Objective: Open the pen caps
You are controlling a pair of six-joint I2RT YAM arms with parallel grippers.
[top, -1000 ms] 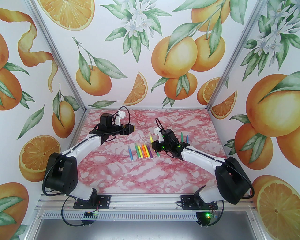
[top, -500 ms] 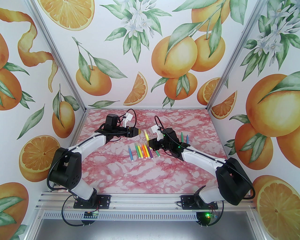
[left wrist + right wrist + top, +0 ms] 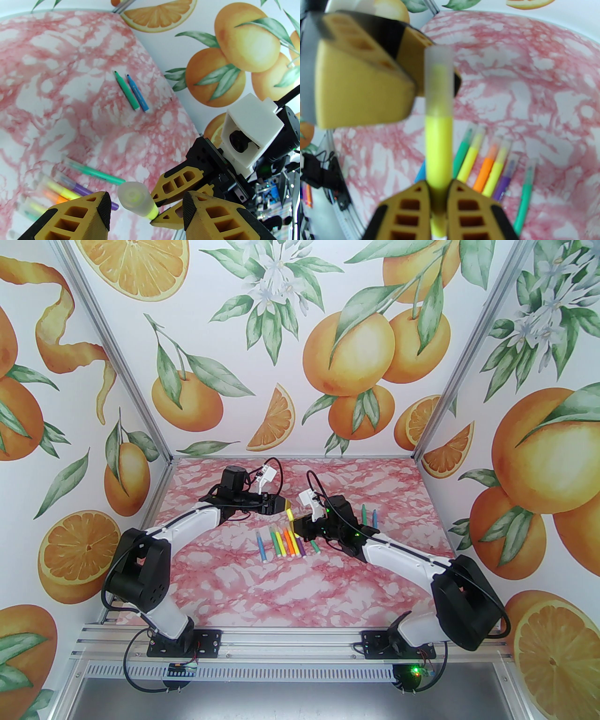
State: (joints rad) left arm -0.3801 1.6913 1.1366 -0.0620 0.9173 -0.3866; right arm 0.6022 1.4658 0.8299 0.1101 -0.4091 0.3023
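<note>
Pen cap (image 3: 134, 198) points into spread left pincer (image 3: 146, 208); right pincer (image 3: 439, 185) pinches yellow pen (image 3: 438, 143).

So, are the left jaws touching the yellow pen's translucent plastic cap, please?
Apart: left wrist view shows the left gripper straddling the translucent cap, gaps both sides.

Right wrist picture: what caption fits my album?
Right fingers pinch a yellow pen; left fingers flank its clear cap.

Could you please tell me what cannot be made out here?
Top view: whether the left claw touches the clear cap; too small.
Right wrist view: the blue pen, mostly hidden behind the yellow pen.
Left wrist view: the row's nearest pens, blurred, partly behind a claw finger.
</note>
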